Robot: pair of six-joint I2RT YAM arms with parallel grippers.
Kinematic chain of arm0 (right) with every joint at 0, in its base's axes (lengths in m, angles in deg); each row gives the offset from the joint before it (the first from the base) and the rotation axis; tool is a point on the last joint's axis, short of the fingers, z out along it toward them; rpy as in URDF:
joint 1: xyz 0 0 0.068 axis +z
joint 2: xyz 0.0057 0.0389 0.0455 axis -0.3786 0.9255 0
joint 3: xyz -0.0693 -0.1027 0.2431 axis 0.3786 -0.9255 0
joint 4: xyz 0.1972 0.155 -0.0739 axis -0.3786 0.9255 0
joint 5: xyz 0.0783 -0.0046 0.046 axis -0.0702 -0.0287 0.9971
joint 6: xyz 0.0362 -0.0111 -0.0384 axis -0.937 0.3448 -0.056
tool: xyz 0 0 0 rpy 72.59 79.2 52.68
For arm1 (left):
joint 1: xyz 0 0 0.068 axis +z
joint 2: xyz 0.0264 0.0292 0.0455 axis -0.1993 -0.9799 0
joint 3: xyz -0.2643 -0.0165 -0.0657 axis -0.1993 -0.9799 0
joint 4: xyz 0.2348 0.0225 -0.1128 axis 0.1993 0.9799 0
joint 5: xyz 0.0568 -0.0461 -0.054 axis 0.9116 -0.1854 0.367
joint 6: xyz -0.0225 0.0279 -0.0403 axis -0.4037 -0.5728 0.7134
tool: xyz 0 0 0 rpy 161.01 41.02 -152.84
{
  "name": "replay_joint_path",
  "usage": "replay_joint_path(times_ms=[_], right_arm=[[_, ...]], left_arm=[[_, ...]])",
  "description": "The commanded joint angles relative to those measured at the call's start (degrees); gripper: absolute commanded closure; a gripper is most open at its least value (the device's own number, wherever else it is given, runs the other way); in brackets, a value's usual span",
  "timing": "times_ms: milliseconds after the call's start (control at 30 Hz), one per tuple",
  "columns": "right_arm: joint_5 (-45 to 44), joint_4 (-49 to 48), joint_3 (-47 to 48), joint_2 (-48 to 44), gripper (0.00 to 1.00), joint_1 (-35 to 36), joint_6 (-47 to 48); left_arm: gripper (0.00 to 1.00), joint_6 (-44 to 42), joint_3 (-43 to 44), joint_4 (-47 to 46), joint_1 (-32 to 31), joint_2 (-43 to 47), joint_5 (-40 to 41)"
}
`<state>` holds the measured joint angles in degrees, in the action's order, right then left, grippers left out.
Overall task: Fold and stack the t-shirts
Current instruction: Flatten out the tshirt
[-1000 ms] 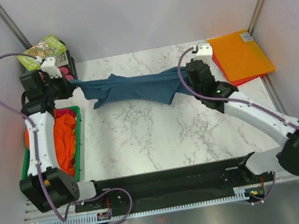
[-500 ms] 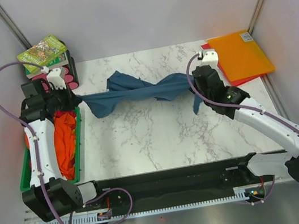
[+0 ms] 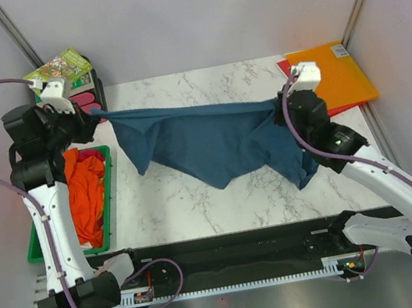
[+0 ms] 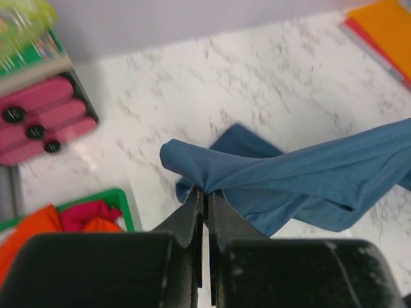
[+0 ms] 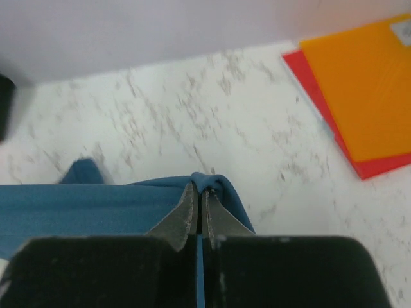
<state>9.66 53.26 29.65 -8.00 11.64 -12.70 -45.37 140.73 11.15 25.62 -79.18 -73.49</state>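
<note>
Teal-blue t-shirt (image 3: pixel 212 141) hung stretched over the marble bench (image 3: pixel 198 203) btwn both arms: left jaws clamped on its L corner, right jaws pinched tight on its R edge, middle sagging. Orange t-shirts (image 3: pixel 86 194) lay in green bin (image 3: pixel 110 202) at left. Orange folder (image 3: pixel 331 74) had a small white label, text unreadable; print on green box (image 3: pixel 57 70) illegible too.

From overhead, my left arm (image 3: pixel 51 227) covered a good chunk of the orange t-shirts (image 3: pixel 87 197) in the green bin (image 3: pixel 109 198). The red folder (image 3: pixel 284 67) was mostly buried under the orange folder (image 3: pixel 331 74). On the left wrist cam, the green packet (image 4: pixel 19 25) up top-left was blurry and cut off, couldn't read it.
</note>
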Motion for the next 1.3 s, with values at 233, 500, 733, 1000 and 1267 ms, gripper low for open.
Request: replay_joint_path(times_ms=[233,500,733,1000,1267], right_arm=[[-3.06,-2.11,-7.8,11.87,1.0,-1.46,-1.99],[-6.49,-4.57,2.75,26.9,0.73,-3.21,2.14],[-4.83,-5.79,1.1,28.41,0.49,-3.04,0.3],[-0.34,-6.68,-6.73,26.65,0.55,0.29,0.65],[0.27,-8.26,-7.88,32.44,0.58,8.56,-0.31]], left_arm=[[0.98,-5.9,-16.94,-8.36,1.6,-5.62,12.03],[0.98,-1.77,-13.86,-10.57,1.25,-13.61,9.39],[0.98,-2.55,-17.19,-12.76,0.46,-16.17,10.09],[0.98,-4.14,-20.19,-13.73,0.37,-16.97,10.36],[0.98,-4.58,-21.24,-13.91,-0.33,-16.44,10.27]])
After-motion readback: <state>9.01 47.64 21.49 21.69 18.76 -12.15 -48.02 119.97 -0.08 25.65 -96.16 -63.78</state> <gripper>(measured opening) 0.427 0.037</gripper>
